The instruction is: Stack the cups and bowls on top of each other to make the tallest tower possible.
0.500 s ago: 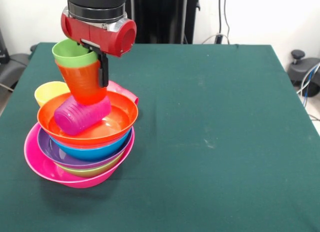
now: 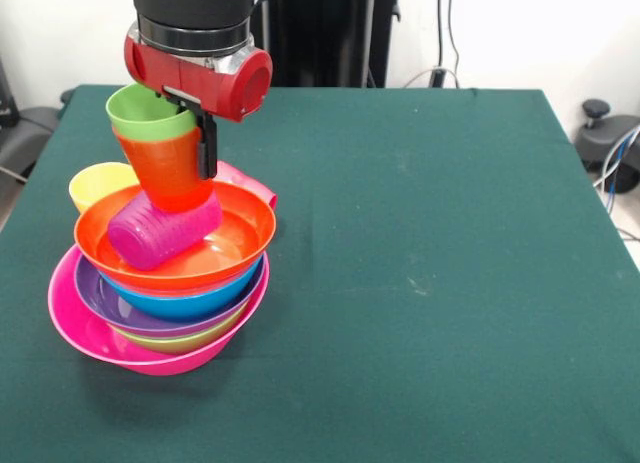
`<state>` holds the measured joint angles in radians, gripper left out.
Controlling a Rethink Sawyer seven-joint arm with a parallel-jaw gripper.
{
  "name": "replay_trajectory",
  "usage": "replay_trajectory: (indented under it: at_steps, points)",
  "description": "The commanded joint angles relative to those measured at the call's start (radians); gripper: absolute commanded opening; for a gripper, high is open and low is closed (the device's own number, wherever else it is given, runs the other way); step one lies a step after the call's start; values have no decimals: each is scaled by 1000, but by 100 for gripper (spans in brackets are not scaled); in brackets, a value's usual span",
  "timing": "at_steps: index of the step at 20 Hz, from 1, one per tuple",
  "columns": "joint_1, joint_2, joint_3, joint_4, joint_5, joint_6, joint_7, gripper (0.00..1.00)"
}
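Note:
The tower stands at the table's left: a pink bowl (image 2: 75, 328) as base, then green (image 2: 190, 340), purple (image 2: 100, 301), blue (image 2: 190, 305) and orange (image 2: 240, 233) bowls nested in it. A purple cup (image 2: 160, 233) lies on its side in the orange bowl. My gripper (image 2: 190, 148) is shut on a green cup (image 2: 145, 113) nested in an orange cup (image 2: 170, 173). It holds them tilted just above the purple cup, and I cannot tell if they touch. One black finger (image 2: 207, 143) shows on the cup's outside.
A yellow cup (image 2: 98, 186) stands upright on the green tablecloth (image 2: 420, 263) behind the tower's left side. A pinkish-red cup (image 2: 250, 183) shows partly behind the orange bowl's right rim. A black wheeled base (image 2: 612, 143) sits beyond the table's right edge.
The gripper with the green and orange cups has come down very slightly. The bowls, purple cup and yellow cup have not moved.

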<state>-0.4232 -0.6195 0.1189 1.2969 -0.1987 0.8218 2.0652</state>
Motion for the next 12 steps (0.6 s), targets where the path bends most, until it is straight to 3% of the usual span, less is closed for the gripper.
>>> replay_trajectory:
  at_steps: [1, 12]
  points:
    - [31, 15, 22, 0, -8, 28, 34, 0]
    - [32, 21, 23, 1, -8, 17, 35, 0]
